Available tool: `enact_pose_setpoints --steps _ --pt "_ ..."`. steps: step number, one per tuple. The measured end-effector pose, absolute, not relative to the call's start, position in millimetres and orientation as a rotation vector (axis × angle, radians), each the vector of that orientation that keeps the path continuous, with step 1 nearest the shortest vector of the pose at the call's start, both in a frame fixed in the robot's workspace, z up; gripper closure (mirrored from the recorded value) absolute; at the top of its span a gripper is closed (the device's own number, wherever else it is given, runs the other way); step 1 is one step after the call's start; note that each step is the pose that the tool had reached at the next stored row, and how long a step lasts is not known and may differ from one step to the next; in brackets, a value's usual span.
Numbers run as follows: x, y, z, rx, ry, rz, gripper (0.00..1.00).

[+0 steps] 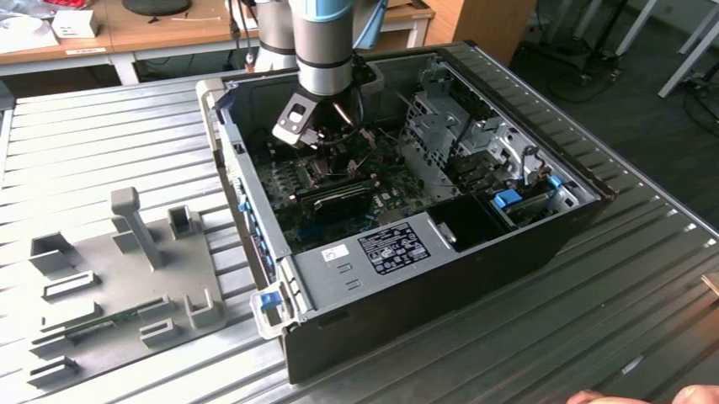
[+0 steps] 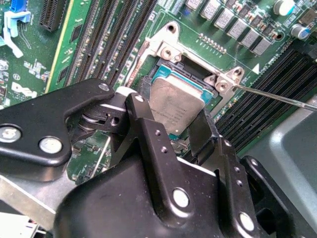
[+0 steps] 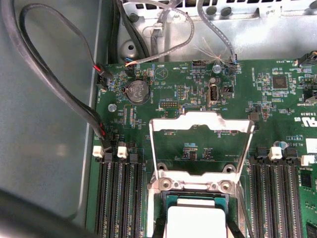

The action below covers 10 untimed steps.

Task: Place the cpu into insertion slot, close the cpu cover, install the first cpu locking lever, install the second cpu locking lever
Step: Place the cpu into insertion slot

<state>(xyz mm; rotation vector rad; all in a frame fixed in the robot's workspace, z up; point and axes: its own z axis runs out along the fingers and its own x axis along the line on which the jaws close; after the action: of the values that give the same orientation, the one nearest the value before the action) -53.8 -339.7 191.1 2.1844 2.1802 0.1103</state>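
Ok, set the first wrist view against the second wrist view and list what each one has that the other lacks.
First wrist view: the cpu cover standing open, and a coin battery. Second wrist view: the gripper body, a thin lever rod, a blue clip. Both: the cpu between the jaws at the insertion slot, flanked by black memory slots.

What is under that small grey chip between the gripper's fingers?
The insertion slot: its silver rim and some dark centre show around the cpu. Whatever lies directly beneath is hidden by the cpu and the gripper.
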Motion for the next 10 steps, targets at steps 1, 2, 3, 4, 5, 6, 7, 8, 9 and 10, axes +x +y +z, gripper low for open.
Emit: enact_pose_setpoints --steps 1,2,3,4,5,6,7,8,9,10 --pt "-53.8 -339.7 191.1 2.184 2.180 0.110 0.46" --pt "-53.8 -339.7 191.0 2.184 2.180 0.110 0.46" --pt "-53.8 -339.7 191.0 2.184 2.180 0.110 0.46" --pt "-53.8 -339.7 191.0 2.184 2.180 0.110 0.46" --pt "-53.8 -339.7 191.0 2.184 2.180 0.110 0.46" --pt "-53.8 -339.7 191.0 2.184 2.180 0.110 0.46" --pt "-53.8 -339.7 191.0 2.184 2.180 0.111 0.46" --pt "-53.8 -339.7 191.0 2.185 2.180 0.111 0.46" --pt "-53.8 -339.7 191.0 2.185 2.180 0.111 0.46" --pt "-53.8 -339.7 191.0 2.185 2.180 0.111 0.46"
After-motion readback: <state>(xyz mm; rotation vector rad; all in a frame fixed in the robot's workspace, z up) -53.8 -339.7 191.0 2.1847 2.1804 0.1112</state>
